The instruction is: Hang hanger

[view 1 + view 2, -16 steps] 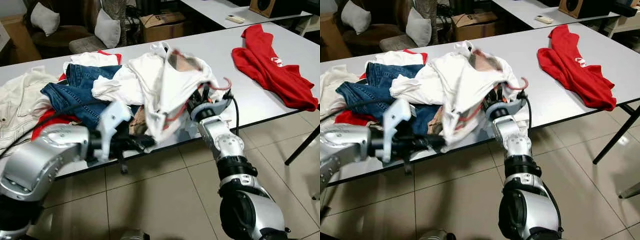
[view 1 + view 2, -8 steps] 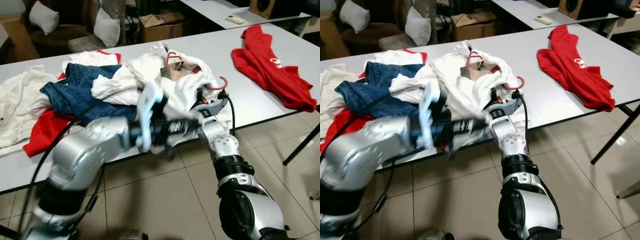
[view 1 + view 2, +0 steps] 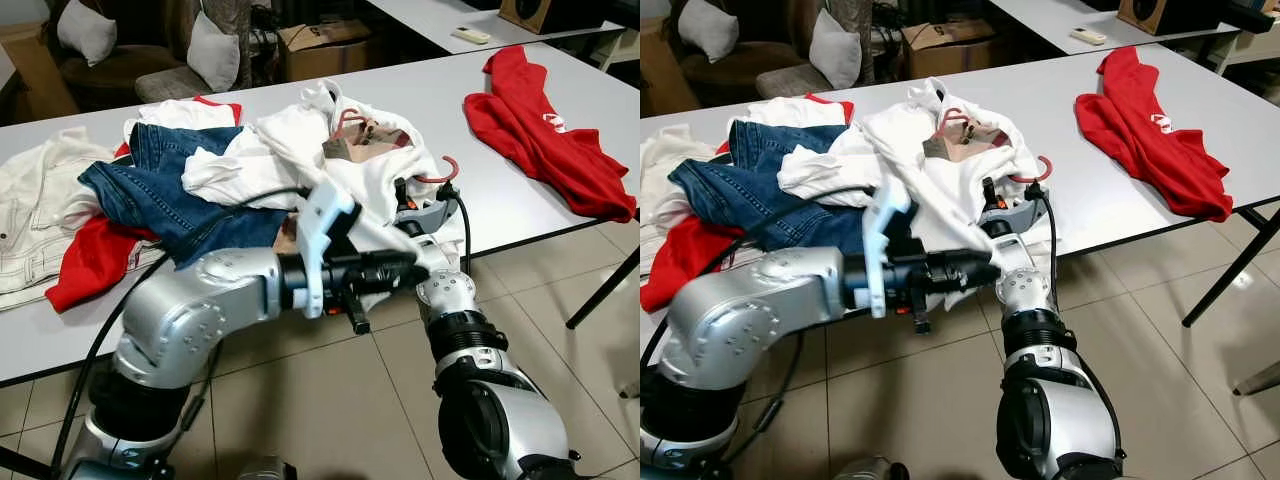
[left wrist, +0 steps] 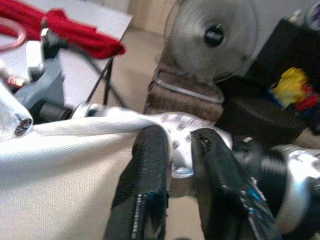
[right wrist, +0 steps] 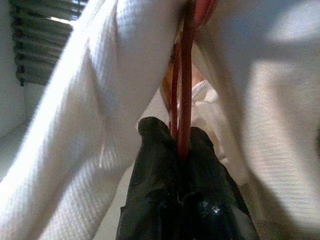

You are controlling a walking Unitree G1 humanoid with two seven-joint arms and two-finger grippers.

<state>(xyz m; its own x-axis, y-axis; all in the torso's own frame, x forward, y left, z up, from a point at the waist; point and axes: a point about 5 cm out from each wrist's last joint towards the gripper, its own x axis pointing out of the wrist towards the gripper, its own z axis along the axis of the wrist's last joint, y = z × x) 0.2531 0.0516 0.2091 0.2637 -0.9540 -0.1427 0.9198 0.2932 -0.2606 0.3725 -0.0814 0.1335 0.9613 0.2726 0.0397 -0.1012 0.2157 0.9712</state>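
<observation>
A white shirt [image 3: 375,175] lies on top of the clothes heap on the grey table [image 3: 490,205]. A red hanger hook [image 3: 345,118] sticks out at its neck, and a second red curve [image 3: 447,168] shows beside my right wrist. My right gripper [image 5: 180,145] is under the shirt, shut on the red hanger wire [image 5: 184,90]. My left arm reaches across in front of the table. Its gripper [image 3: 408,268] sits at the shirt's front hem, just over my right forearm. In the left wrist view the left gripper's fingers [image 4: 145,170] stand slightly apart against the white cloth [image 4: 60,170].
Blue jeans [image 3: 160,190], a cream jacket [image 3: 30,210] and red cloth [image 3: 90,260] make up the heap's left side. A red garment [image 3: 550,130] lies on the table's right end. Behind are a cardboard box [image 3: 320,45] and cushioned chairs. Tiled floor lies below.
My left arm has swung from the left across to the shirt's hem by my right wrist. The shirt, lifted a second ago, has sunk back and the hook at its neck shows.
</observation>
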